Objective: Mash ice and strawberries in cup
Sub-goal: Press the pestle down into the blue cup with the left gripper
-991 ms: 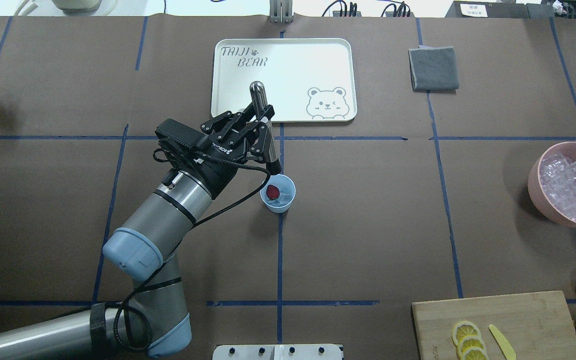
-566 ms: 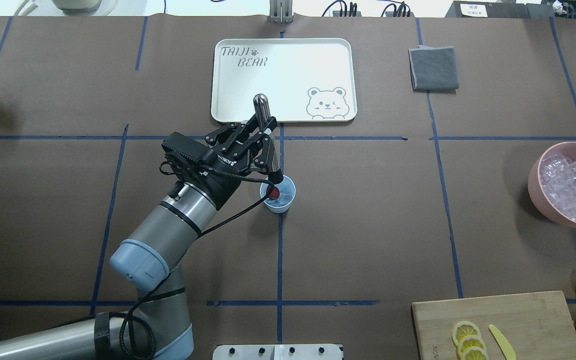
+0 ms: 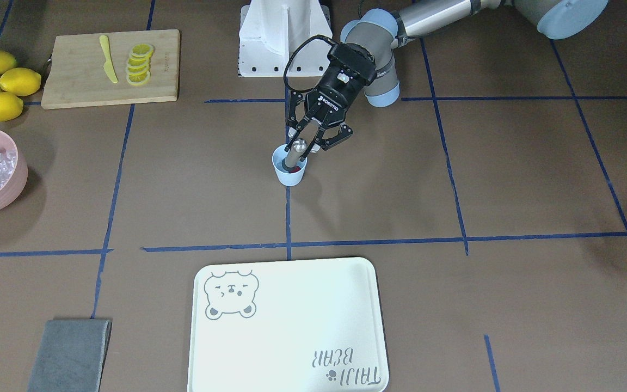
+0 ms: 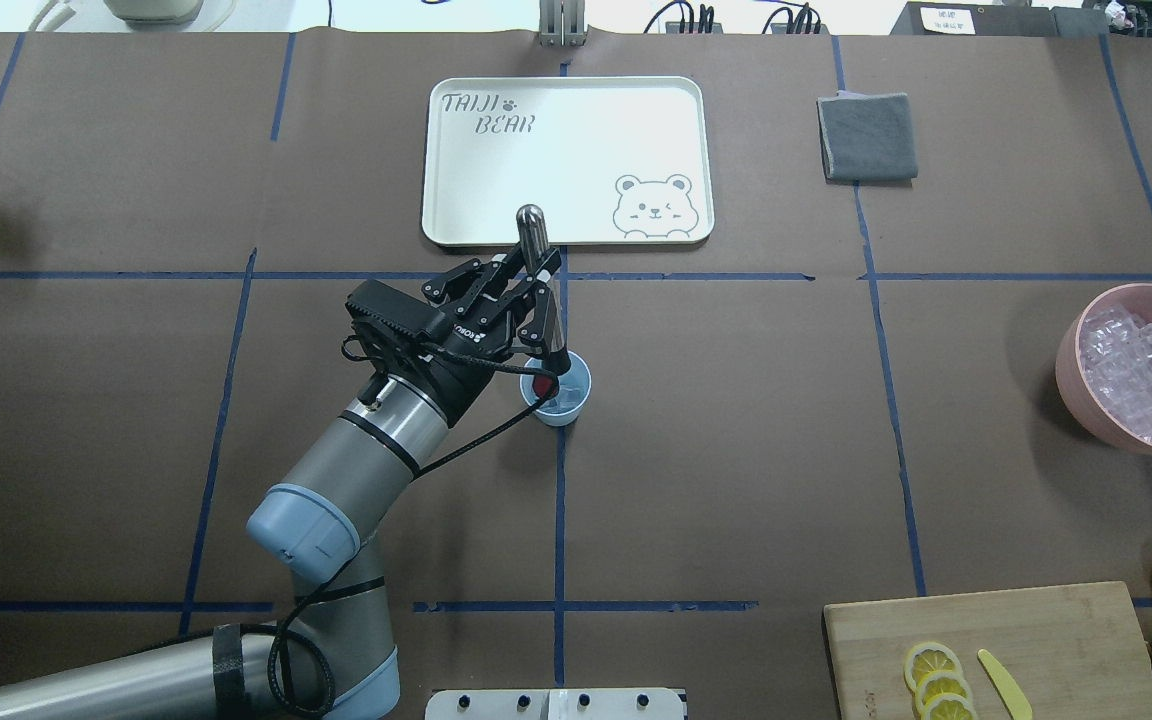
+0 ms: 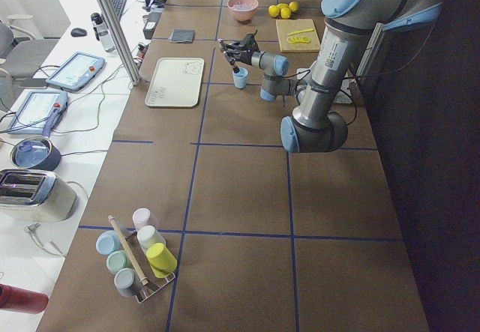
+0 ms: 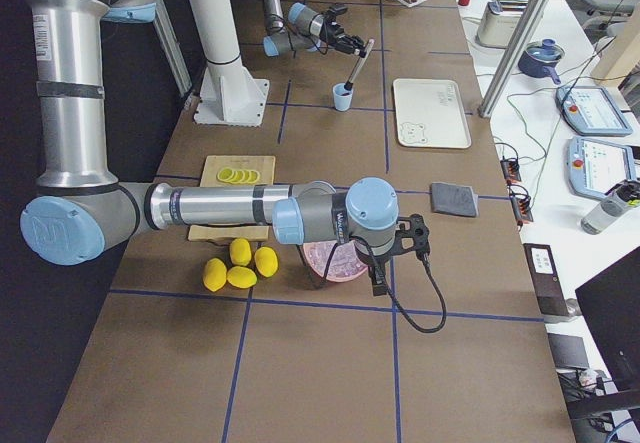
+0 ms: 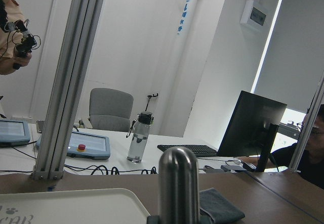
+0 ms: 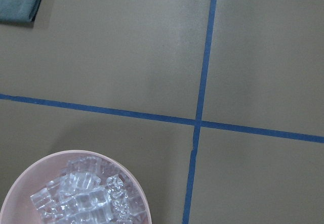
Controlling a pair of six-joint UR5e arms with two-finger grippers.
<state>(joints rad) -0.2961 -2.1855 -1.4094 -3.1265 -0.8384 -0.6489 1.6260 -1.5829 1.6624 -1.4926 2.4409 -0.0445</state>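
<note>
The left gripper (image 4: 539, 288) is closed on a metal muddler (image 4: 533, 232), which slants down from it into the cup (image 4: 580, 397) just below. Its tip looks pressed on the strawberry (image 4: 540, 383) beside the ice (image 4: 564, 402). The rim hems sideways travel; the tray (image 4: 586, 150) lies well beyond.

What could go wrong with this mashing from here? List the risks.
The left gripper has its jaws holding the muddler tilted into the cup, and nothing steadies the cup: a push could tip or slide it. The strawberry and ice lie loose by the tip and might pop out.
</note>
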